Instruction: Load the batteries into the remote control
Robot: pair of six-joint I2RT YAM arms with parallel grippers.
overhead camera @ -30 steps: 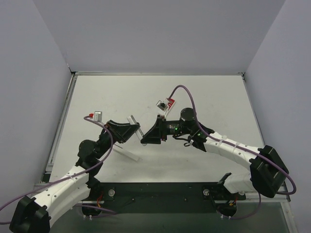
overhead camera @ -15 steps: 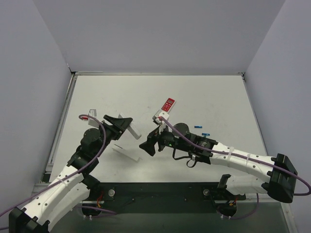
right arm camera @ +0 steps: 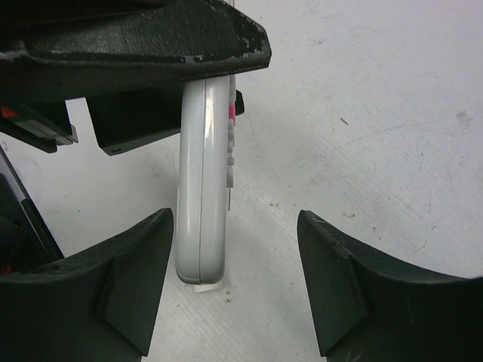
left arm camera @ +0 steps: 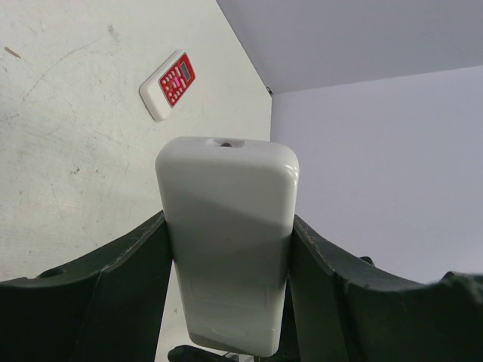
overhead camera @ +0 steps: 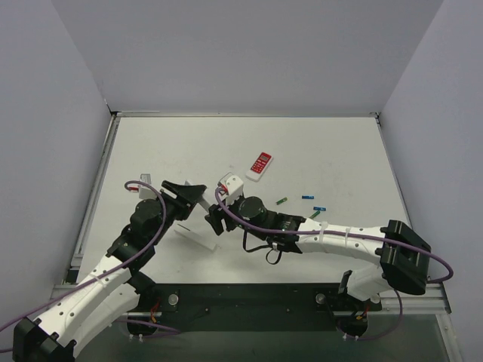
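Grey walls (overhead camera: 249, 53) enclose a white tabletop (overhead camera: 332, 151) on three sides in the top view.

1. Left end effector (overhead camera: 192, 194): it sits left of centre in the top view. Its fingers are closed on a white remote (overhead camera: 205, 197). In the left wrist view the left end effector (left arm camera: 226, 226) clamps both long edges of the white remote (left arm camera: 226, 249), and the blank back face points toward the camera and the rounded end away from it.

2. Right end effector (overhead camera: 213, 220): it sits just right of and below the left one in the top view. In the right wrist view the right end effector (right arm camera: 234, 226) has its fingers spread wide with nothing gripped. The white remote (right arm camera: 202, 188) stands edge-on between and beyond them, nearer the finger at frame left. Whether that finger touches it cannot be told.

3. Batteries (overhead camera: 307, 197): four show, two blue and two green. They lie loose on the tabletop right of centre, near the right arm and well apart from the white remote.

4. Red remote (overhead camera: 260, 164): it lies flat above centre, keys up, and also appears at upper left in the left wrist view (left arm camera: 170, 84).

5. White strip (overhead camera: 198, 237): it lies flat on the tabletop, below both end effectors in the frame.
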